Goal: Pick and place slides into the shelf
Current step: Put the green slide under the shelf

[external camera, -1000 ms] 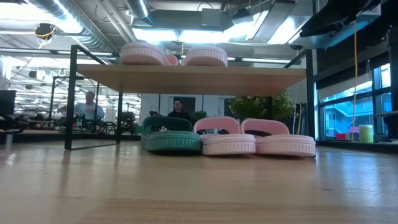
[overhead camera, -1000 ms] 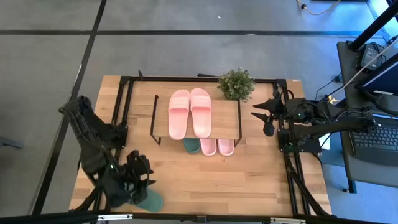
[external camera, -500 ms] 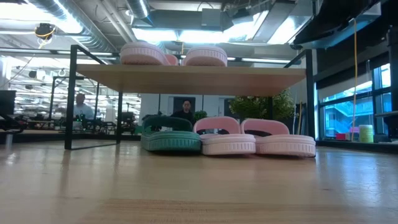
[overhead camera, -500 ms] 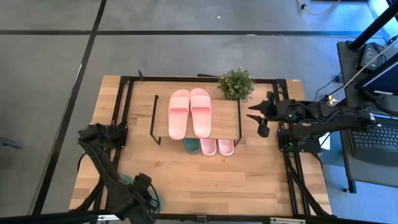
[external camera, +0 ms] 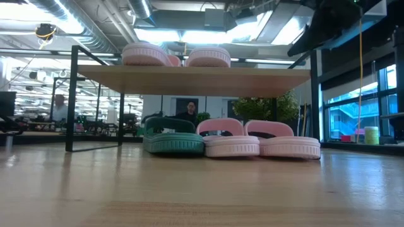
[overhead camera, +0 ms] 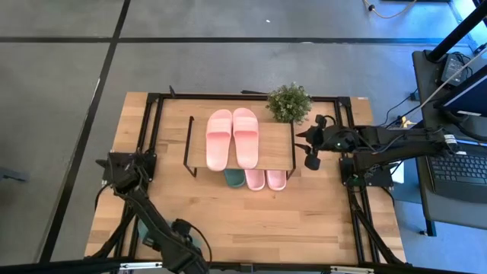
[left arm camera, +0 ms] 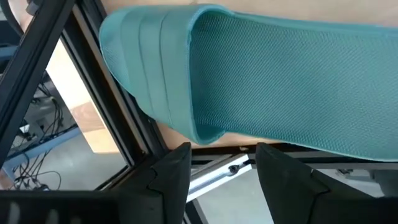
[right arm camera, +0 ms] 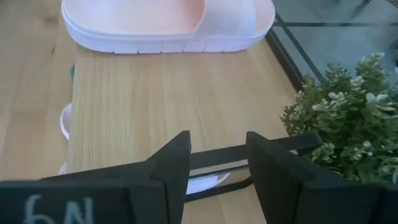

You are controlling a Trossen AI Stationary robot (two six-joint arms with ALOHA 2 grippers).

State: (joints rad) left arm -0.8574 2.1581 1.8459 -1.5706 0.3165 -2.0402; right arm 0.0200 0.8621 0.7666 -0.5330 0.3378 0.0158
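Down at the worktop's near edge, the left tool (left arm camera: 217,165) hovers parted over the last dark green rubber slide (left arm camera: 261,81), ready to grip; the right tool (right arm camera: 214,155) waits parted beside the light wood shelf (overhead camera: 278,144).

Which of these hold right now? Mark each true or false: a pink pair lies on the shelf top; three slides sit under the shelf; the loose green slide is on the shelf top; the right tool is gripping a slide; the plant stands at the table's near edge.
1. A light pink pair of slide sandals lies on the light wood shelf top. True.
2. Three slides sit under it. True: one dark green slide, two pink.
3. The loose green slide is on top. False: it lies at the table's near-left edge, by the left tool.
4. The right tool grips a slide. False: open, empty.
5. The small green potted plant stands at the near edge. False: far edge.
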